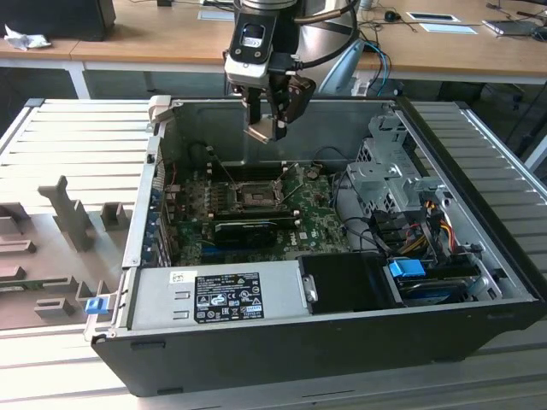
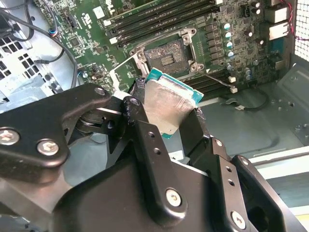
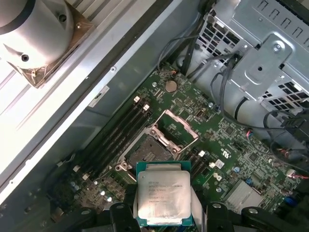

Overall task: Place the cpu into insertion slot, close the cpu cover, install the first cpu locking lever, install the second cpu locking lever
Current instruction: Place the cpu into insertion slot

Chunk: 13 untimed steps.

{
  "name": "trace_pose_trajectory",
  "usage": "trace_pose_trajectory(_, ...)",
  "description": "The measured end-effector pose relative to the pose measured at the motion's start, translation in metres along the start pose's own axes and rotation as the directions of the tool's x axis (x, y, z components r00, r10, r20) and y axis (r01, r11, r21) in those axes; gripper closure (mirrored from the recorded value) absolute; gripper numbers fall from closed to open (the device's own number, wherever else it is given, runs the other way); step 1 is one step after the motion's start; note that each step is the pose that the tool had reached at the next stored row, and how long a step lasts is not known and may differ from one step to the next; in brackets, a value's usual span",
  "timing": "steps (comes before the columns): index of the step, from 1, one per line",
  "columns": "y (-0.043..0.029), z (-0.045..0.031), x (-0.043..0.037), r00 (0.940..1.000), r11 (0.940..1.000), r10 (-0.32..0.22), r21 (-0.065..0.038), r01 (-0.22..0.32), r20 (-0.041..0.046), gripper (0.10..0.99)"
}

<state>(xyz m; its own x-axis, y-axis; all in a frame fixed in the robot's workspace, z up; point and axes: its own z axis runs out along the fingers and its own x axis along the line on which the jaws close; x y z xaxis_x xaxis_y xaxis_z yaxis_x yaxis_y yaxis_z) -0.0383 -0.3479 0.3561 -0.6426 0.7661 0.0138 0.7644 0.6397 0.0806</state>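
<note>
A ribbed grey desk [image 1: 81, 137] carries an open case [image 1: 325, 350] at its middle (lying on its side, inside facing up). On the exterior view's left, grey holders [image 1: 73, 224] stand on the desk, with a blue piece [image 1: 94, 304] at the case's near corner.

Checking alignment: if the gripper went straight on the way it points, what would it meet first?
Likely the open socket, or the board right beside it: the gripper, shut on the cpu, points down toward that spot. Depth is unclear, so I can't confirm alignment.
</note>
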Motion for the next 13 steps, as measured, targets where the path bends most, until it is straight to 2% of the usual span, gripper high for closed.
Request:
trace_pose_trajectory(7, 0.0000, 0.0006, 0.0000, 0.9977, 0.9977, 0.067, -0.001, -0.067, 0.0062, 0.557)
trace_pose_trajectory(13, -0.0001, 0.0017, 0.0000, 0.9876, 0.9877, 0.156, -0.001, -0.156, 0.0153, 0.557)
